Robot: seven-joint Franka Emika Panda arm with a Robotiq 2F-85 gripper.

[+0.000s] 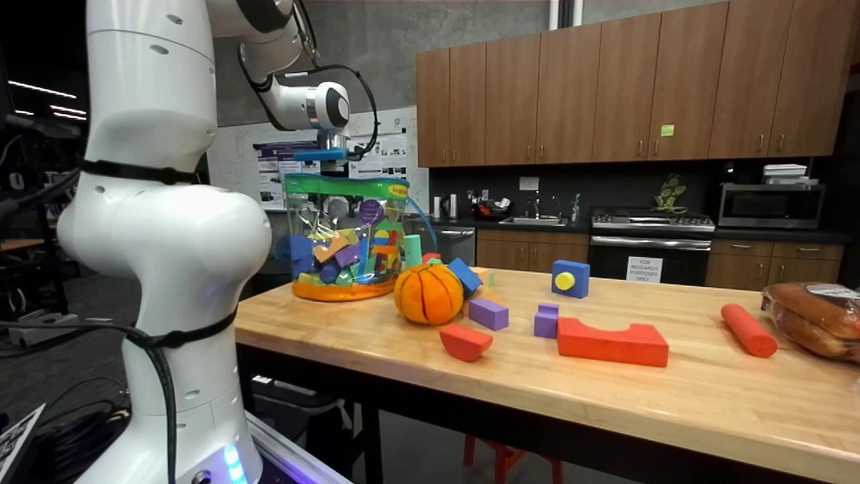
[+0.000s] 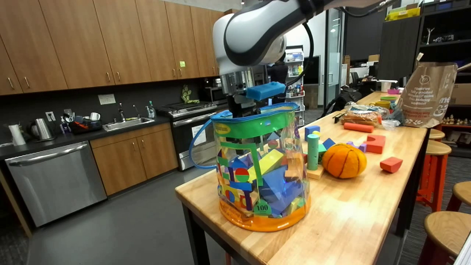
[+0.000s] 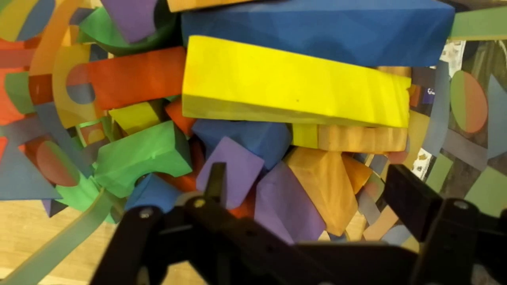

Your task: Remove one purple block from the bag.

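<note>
The clear bag (image 1: 346,187) with a green rim band stands on the table and holds many coloured blocks; it also shows in an exterior view (image 2: 244,129). My gripper (image 3: 313,183) points down inside the bag's open top, above the blocks. Its fingers are wide apart with nothing between them. In the wrist view a purple block (image 3: 243,160) lies partly behind the left finger. A larger purple block (image 3: 287,206) lies between the fingers, lower down, beside an orange block (image 3: 323,186). Another purple block (image 3: 132,18) is at the top left. Contact with any block is not visible.
An orange ball (image 1: 428,294) sits beside the bag. Two purple blocks (image 1: 488,314), red blocks (image 1: 611,341) and a blue cube with a yellow face (image 1: 570,279) lie on the table (image 1: 705,396). A green cylinder (image 2: 312,151) stands close to the bag. A long yellow block (image 3: 295,83) lies inside it.
</note>
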